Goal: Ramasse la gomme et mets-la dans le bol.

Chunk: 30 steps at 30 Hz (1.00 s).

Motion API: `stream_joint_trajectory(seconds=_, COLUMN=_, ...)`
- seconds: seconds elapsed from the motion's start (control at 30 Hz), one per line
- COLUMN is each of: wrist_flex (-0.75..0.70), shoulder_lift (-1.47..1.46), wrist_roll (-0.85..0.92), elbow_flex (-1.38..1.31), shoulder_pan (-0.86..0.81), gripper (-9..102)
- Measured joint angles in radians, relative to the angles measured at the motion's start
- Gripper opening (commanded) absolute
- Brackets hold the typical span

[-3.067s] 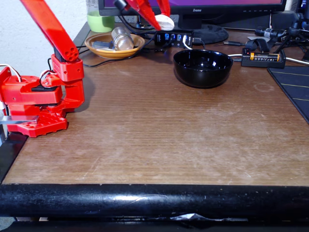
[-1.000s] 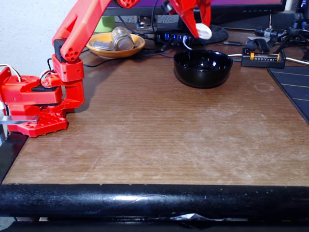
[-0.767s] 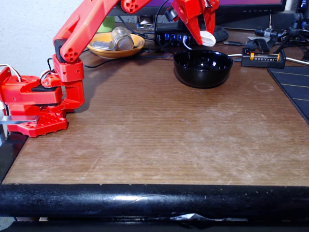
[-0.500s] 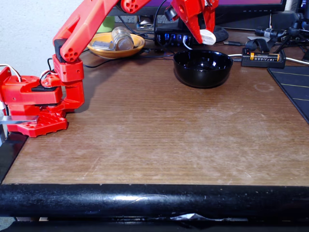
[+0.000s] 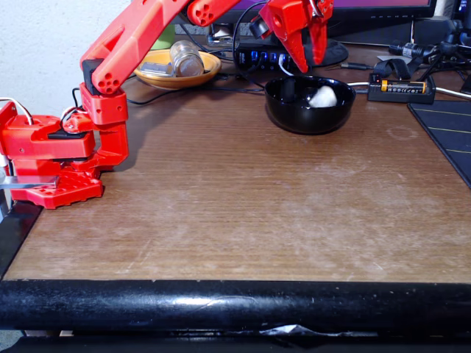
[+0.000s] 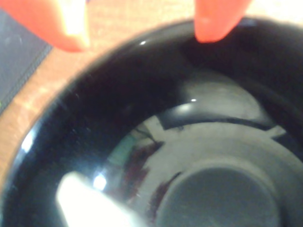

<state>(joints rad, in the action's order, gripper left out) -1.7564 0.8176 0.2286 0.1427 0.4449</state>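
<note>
Eraser (image 5: 322, 96) in black bowl (image 5: 294, 118); gripper (image 5: 310, 63) apart above; orange dish (image 5: 176, 79) behind.

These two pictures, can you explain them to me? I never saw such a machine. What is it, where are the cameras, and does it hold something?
It is a small red robot arm bolted to a desk. Its gripper has two fingers, open now and holding nothing. The fixed view looks across the desk from the front. The wrist view rides on the arm and looks down into the black bowl; the red fingers show at its top. The white eraser lies inside the bowl. An orange dish stands behind.
</note>
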Motion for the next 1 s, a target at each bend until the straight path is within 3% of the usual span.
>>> stream_joint_trajectory(seconds=0.27, wrist_flex=0.000, shoulder_lift=0.000, wrist_roll=-0.002, elbow_flex=0.006, shoulder_pan=-0.002, gripper=-6)
stream_joint_trajectory(seconds=0.47, wrist_flex=0.000, shoulder_lift=0.127, wrist_roll=-0.026, elbow_flex=0.166, shoulder_pan=-0.051, gripper=-6)
stream_joint_trajectory(seconds=0.8, wrist_flex=0.006, shoulder_lift=0.706, wrist_roll=0.005, elbow_flex=0.686, shoulder_pan=-0.357, gripper=-6)
stream_joint_trajectory(seconds=1.0, wrist_flex=0.187, shoulder_lift=1.157, wrist_roll=0.101, elbow_flex=1.204, shoulder_pan=-0.525, gripper=-6)
